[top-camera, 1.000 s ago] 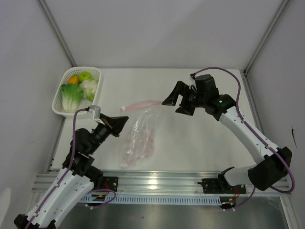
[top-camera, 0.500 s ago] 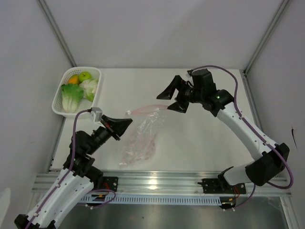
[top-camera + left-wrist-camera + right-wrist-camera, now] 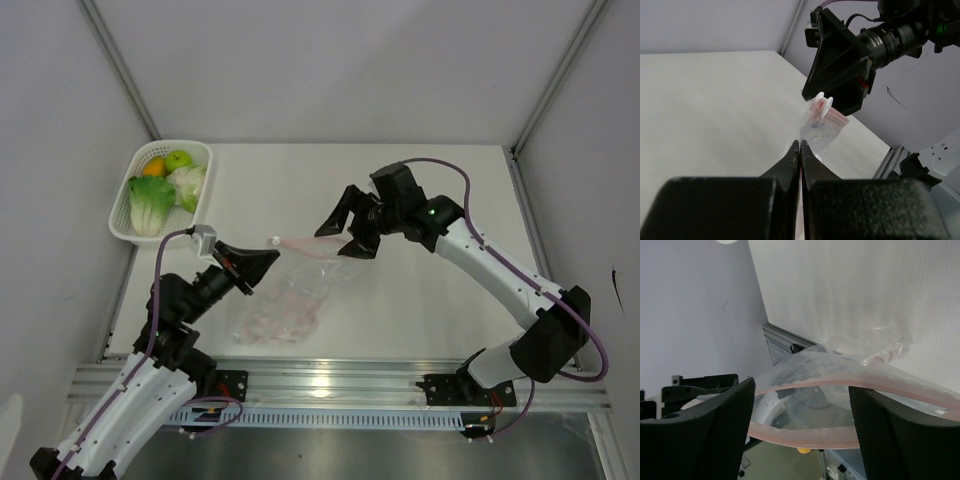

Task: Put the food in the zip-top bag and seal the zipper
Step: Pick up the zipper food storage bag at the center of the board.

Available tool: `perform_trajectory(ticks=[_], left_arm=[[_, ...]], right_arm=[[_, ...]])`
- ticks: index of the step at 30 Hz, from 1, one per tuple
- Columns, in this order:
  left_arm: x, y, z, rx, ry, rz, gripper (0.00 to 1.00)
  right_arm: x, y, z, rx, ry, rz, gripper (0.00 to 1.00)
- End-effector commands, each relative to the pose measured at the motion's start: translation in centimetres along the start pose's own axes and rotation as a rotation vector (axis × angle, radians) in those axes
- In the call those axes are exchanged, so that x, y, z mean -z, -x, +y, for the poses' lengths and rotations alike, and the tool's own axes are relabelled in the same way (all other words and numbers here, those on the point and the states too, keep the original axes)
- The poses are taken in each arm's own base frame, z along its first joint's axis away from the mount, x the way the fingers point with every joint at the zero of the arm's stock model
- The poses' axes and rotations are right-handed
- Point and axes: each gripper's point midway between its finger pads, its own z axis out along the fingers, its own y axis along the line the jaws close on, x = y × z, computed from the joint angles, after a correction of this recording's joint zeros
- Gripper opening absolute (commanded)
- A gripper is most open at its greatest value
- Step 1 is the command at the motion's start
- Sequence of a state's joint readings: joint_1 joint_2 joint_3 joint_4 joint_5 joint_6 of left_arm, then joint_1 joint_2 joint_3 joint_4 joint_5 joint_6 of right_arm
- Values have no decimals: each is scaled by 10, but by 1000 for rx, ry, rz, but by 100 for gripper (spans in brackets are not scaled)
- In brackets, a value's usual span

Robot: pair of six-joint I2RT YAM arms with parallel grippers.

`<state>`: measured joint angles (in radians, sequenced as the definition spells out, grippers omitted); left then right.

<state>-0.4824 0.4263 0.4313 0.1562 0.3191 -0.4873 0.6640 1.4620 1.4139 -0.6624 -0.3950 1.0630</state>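
Zip-top bag (image 3: 285,305) – L gripper (image 3: 799,146) clamps it | R gripper (image 3: 336,241) apart, astride zipper (image 3: 310,243) | food (image 3: 165,185) in basket (image 3: 117,222)

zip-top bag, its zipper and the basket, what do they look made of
zip-top bag: thin soft plastic film, clear, glossy, crinkled; the table shows through.
zipper: stiffer pink-red plastic strip, holding a smooth curve.
basket: probably rigid moulded plastic, white, with open mesh walls.

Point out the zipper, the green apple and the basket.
zipper (image 3: 305,243), top view, middle of the pink strip.
green apple (image 3: 179,158), top view, its upper face.
basket (image 3: 190,144), top view, far rim.
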Motion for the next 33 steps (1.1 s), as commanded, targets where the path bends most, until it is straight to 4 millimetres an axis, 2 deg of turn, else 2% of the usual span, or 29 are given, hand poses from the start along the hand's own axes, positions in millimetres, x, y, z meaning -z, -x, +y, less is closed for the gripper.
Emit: perform_trajectory(ticks=[1, 6, 8, 12, 16, 20, 22, 23, 25, 26, 28, 29, 31, 32, 33], left_arm=[[-3, 3, -7, -30, -43, -15, 0], [-3, 3, -13, -32, -72, -6, 1], [-4, 2, -14, -27, -80, 4, 1], [-6, -3, -14, -19, -90, 24, 1], [-5, -4, -20, -20, -123, 24, 1], [-3, -4, -26, -30, -160, 25, 1], [-2, -3, -29, -32, -173, 20, 1], [-1, -3, -31, -36, -182, 20, 1], [1, -2, -32, -41, -185, 15, 0], [1, -3, -32, -40, -184, 16, 1], [2, -3, -32, -37, -179, 13, 1], [2, -2, -31, -34, -175, 13, 1], [2, -2, -28, -19, -146, 24, 1], [2, 4, -30, -20, -141, 16, 1], [3, 0, -27, -5, -120, 41, 4]], right_arm=[[10, -5, 5, 27, 6, -54, 77], [11, -10, 7, 111, 26, -28, 76], [9, -26, 17, 145, 78, 54, 75], [6, -37, 18, 246, 70, 73, 77], [-1, -37, 9, 235, 43, 77, 79], [-6, -35, 15, 188, 82, 64, 80], [-8, -36, 16, 185, 88, 74, 67], [-9, -36, 17, 184, 91, 77, 55], [-10, -37, 14, 183, 92, 81, 39], [-9, -37, 15, 185, 96, 74, 24], [-8, -37, 14, 185, 104, 62, 10], [-7, -36, 17, 193, 122, 54, 0], [-1, -35, 22, 205, 152, 33, 0], [1, -34, 23, 209, 156, 22, 0], [4, -33, 25, 219, 164, 6, 0]])
